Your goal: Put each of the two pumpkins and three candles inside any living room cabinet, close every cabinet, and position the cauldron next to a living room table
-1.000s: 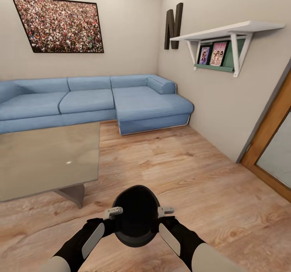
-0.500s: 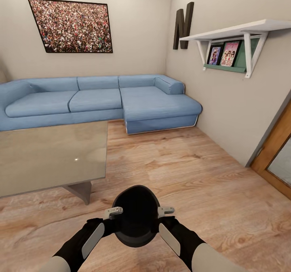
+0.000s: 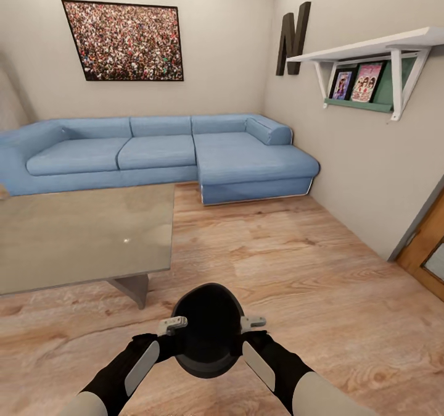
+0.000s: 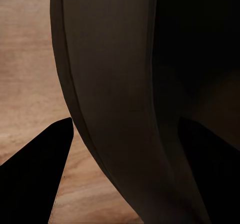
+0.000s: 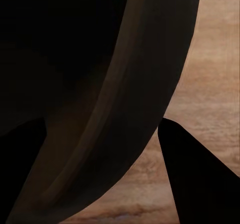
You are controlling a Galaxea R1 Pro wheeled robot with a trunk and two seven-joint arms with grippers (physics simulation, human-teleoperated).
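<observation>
We see the left gripper [image 3: 173,326] and the right gripper [image 3: 252,324] at the lower centre of the head view, each clamped on the rim of the cauldron [image 3: 208,328], one on either side. The black pot hangs between the two forearms, above the wood floor [image 3: 290,262], its dark mouth facing the camera.

In the left wrist view the cauldron's curved wall [image 4: 115,104] runs through the gripper's jaws, one dark finger [image 4: 37,179] outside the wall and the other inside the pot. The right wrist view gives the mirror case: the rim wall [image 5: 135,104] passes between the fingers, with one finger [image 5: 200,179] outside over the floor.

The glass-topped coffee table [image 3: 80,234] lies in the left middle of the frame, its near corner close to the cauldron but apart from it. Behind it a blue corner sofa [image 3: 160,153] stands along the far wall under a framed crowd picture [image 3: 126,41]. At upper right we note a dark letter N [image 3: 293,39], a white wall shelf [image 3: 370,49] with two picture cards, and a wooden door frame [image 3: 425,243] at the right edge.
</observation>
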